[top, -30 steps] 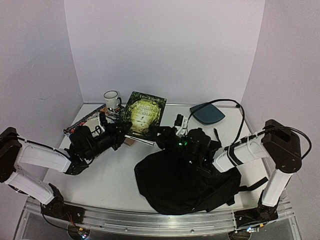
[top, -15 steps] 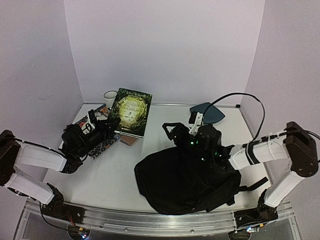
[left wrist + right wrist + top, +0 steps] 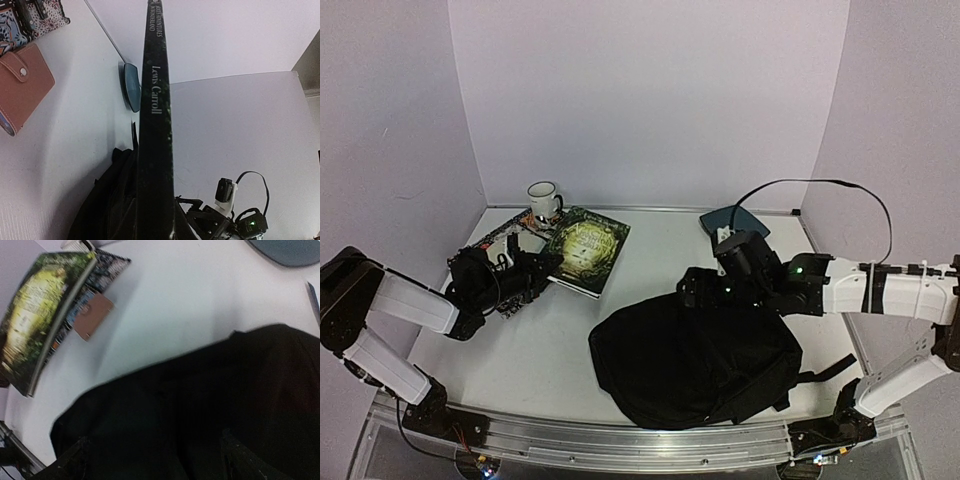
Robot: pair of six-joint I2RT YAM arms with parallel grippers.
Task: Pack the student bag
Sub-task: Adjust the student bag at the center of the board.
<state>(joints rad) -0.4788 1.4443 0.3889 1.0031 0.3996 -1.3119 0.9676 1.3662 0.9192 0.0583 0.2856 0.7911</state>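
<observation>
The student bag (image 3: 695,365) is a big floppy black backpack lying flat at the front centre of the table; it also fills the right wrist view (image 3: 200,405). My left gripper (image 3: 538,268) is shut on the near edge of a green hardcover book (image 3: 585,248), held tilted just above the table at the back left. The book's dark spine (image 3: 155,125) runs straight out from the jaws. My right gripper (image 3: 695,290) hangs open over the bag's upper left edge, with both fingertips (image 3: 245,462) wide apart and nothing between them.
A white mug (image 3: 543,200) stands at the back left. A patterned notebook (image 3: 492,240) and a brown wallet (image 3: 95,315) lie below the book. A dark-teal pad (image 3: 730,220) lies at the back right, behind the right arm. Side walls close the table in.
The right gripper opened, left the book's edge and drew back right over the bag. The left gripper carried the book left and lower, which uncovered the mug.
</observation>
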